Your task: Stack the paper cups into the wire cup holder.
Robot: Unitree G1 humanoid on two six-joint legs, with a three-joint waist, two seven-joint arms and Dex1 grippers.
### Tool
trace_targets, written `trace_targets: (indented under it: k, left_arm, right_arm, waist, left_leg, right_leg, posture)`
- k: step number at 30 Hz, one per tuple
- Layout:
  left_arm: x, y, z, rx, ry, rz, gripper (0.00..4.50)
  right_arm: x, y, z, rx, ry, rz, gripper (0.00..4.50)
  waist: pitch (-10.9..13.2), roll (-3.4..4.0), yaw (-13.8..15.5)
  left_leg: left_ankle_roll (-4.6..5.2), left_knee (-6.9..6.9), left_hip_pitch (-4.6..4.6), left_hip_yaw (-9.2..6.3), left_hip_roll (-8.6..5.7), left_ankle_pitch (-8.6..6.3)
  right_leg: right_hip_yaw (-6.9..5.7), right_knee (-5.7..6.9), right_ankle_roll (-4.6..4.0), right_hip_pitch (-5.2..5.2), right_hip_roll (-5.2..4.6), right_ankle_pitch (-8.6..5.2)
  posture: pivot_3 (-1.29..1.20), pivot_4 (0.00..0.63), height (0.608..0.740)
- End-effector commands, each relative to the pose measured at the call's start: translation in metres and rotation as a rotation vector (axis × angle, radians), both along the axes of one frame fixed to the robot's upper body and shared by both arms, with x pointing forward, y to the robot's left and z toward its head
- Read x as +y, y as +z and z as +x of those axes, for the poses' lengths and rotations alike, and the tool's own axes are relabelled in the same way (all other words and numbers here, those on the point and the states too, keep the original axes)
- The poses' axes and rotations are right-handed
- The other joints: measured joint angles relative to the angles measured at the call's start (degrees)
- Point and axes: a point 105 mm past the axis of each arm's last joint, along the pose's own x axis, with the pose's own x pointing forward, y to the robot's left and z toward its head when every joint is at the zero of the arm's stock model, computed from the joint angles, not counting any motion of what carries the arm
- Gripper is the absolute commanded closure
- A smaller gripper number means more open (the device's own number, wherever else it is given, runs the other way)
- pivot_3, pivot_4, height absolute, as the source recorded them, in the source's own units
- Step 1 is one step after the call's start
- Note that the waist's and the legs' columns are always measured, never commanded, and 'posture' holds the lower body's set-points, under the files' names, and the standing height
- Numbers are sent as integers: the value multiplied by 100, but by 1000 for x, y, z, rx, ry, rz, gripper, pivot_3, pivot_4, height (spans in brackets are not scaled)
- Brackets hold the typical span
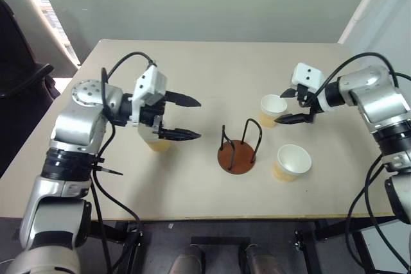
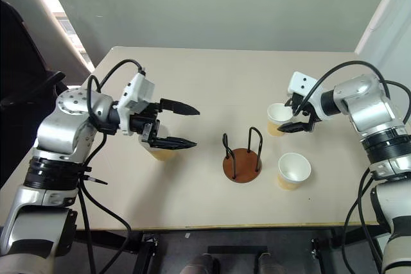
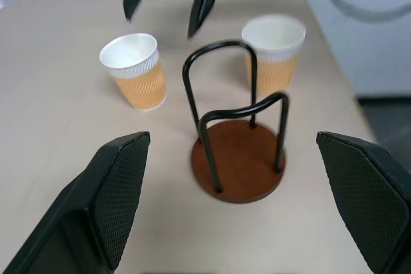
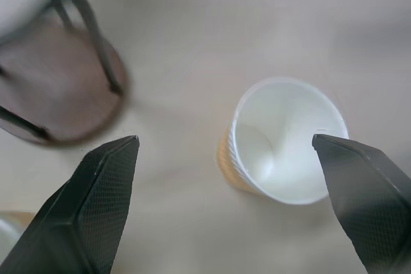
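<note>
Paper, thin-walled and ribbed on the outside: these cups will be very light, easy to tip or crush, and a bit slick at the rolled rim. The wire cup holder (image 1: 239,148) stands empty near the table's middle, its two black loops upright on the reddish-brown disc.

To the holder's right and slightly behind stands the far cup (image 1: 272,110); the right gripper (image 1: 289,104) hangs over it with jaws spread wide, holding nothing, and whether a finger brushes the rim I cannot tell. The near cup (image 1: 291,162) stands just right of the holder, a little in front. To the holder's left, the left cup (image 1: 158,142) sits mostly hidden under the left gripper (image 1: 191,118), which also gapes empty, pointing toward the holder.

A sound hold is probably across the ribbed wall just below the rim, where the cup is stiffest, with a light squeeze only. Pinching lower down would likely buckle the wall.
</note>
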Motion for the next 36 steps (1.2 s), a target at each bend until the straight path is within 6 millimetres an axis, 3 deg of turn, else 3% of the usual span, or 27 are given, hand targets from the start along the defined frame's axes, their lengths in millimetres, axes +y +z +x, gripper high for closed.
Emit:
trace_targets:
  k: [1,9,12,22,28,29,32,36]
  left_arm:
    - [7,17,-10,-8,7,-62,33]
    - [17,9,-14,21,46,-42,33]
    - [19,8,-14,21,51,-31,0]
    - [19,4,-12,21,47,-12,0]
    - [19,2,-13,33,31,-3,0]
    - [20,2,-14,36,28,0,0]
    - [21,3,-18,58,2,-10,0]
    - [18,-2,-22,71,-29,-7,0]
  right_arm:
    - [-2,8,9,-42,10,-64,0]
    - [-2,-7,23,-38,15,-179,0]
    - [-2,-12,25,-36,23,-213,846]
    - [6,-3,24,-57,68,-211,4467]
    - [10,22,7,-64,139,-159,4467]
    - [13,33,-1,-76,167,-147,4467]
    - [33,76,-40,-131,308,-103,4467]
    - [60,100,-85,-164,446,-83,4467]
  waist:
    - [0,0,-1]
    - [0,0,1]
    - [0,1,2]
    - [0,1,-2]
    - [0,1,1]
    - [0,1,2]
    - [1,1,-2]
    - [0,0,-29]
  left_leg:
    - [-3,-1,-5,-1,0,2]
    - [-9,-4,-4,-4,1,2]
    - [-12,-6,-4,-5,1,1]
    - [-29,-21,-2,-7,1,0]
    - [-45,-36,-4,-8,1,7]
    - [-51,-39,-3,-8,1,11]
    - [-97,-51,-7,-7,1,38]
    - [-123,-73,-3,-6,7,53]
  right_leg:
    - [-1,1,-2,-4,0,-1]
    - [-4,6,-16,-6,0,-2]
    - [-4,9,-20,-8,0,-1]
    - [-5,10,-29,-13,0,0]
    - [-6,5,-32,-17,0,-2]
    - [-6,5,-33,-17,0,-3]
    - [-6,0,-39,-22,1,-7]
    - [-6,-4,-55,-26,8,-17]
  posture:
    - [0,150,740]
    - [0,150,740]
    - [0,150,740]
    - [0,150,740]
    - [0,150,740]
    - [0,150,740]
    - [0,150,740]
    - [0,150,740]
